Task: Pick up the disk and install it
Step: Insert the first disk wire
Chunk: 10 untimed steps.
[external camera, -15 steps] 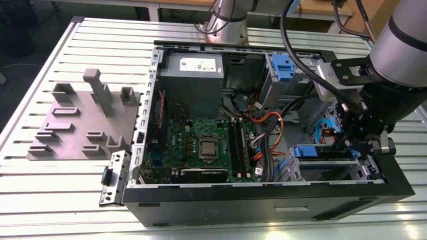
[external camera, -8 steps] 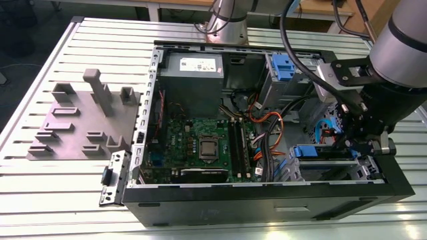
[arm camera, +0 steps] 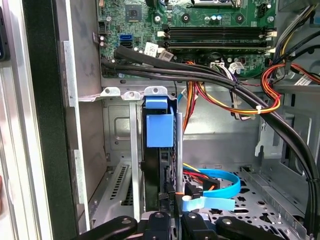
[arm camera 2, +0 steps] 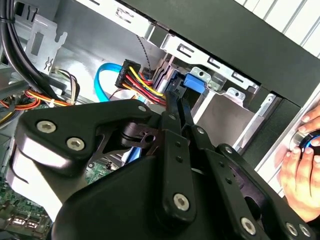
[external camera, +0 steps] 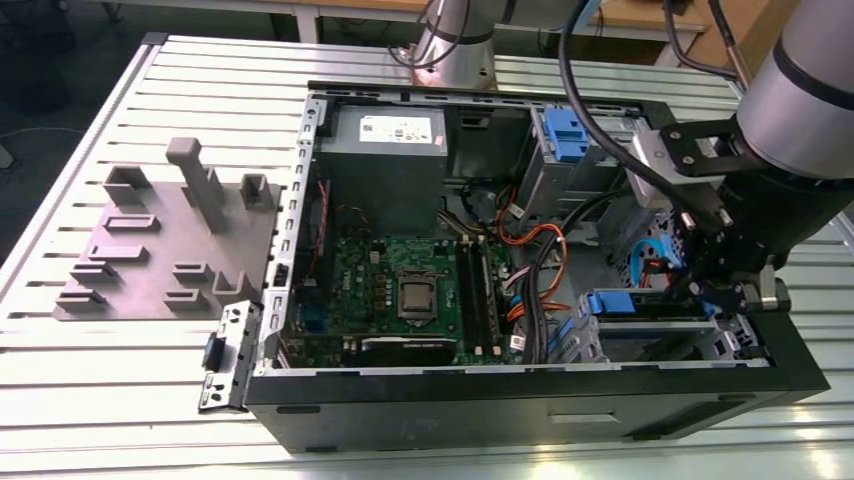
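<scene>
The disk [external camera: 623, 304] sits in the lower drive cage of the open computer case [external camera: 534, 390], at the exterior view's right, with its blue carrier end facing the case's inside. In both wrist views the blue carrier tab [arm camera: 159, 122] [arm camera 2: 194, 82] shows between the cage's silver rails. My gripper [arm camera 2: 176, 94] reaches down into the case. Its two black fingers [arm camera 2: 172, 125] stand close together, pinched on the carrier's end. Most of the drive's silver body is hidden in the cage.
The motherboard [external camera: 400, 290] and bundles of cables [arm camera: 235, 100] lie beside the cage. A blue flat cable [arm camera: 220, 190] curls near the fingers. Another blue carrier [external camera: 567, 135] sits in the upper bay. A grey fixture plate [external camera: 160, 240] lies outside. A person's hand [arm camera 2: 300, 170] rests at the case's outer edge.
</scene>
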Tool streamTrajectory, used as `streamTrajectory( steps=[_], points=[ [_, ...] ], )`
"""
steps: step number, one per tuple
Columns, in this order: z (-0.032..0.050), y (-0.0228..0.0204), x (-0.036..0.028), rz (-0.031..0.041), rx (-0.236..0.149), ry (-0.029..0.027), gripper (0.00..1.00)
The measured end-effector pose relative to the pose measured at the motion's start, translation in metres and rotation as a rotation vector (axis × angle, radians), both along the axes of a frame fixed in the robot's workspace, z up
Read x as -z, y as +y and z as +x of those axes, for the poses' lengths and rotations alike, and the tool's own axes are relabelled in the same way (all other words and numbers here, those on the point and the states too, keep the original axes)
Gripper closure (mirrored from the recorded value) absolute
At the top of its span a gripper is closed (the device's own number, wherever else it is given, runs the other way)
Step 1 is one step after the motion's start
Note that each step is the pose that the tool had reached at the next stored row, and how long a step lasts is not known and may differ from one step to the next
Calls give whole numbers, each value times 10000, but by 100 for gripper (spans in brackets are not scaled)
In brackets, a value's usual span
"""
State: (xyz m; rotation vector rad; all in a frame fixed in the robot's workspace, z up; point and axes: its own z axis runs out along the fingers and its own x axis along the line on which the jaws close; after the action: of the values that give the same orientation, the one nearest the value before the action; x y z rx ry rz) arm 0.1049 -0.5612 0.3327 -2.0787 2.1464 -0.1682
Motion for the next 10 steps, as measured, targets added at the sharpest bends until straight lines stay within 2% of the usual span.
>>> streamTrajectory(
  steps=[10],
  points=[
    [-1, -14, 33, 10, -3, -10, 84]
  ],
)
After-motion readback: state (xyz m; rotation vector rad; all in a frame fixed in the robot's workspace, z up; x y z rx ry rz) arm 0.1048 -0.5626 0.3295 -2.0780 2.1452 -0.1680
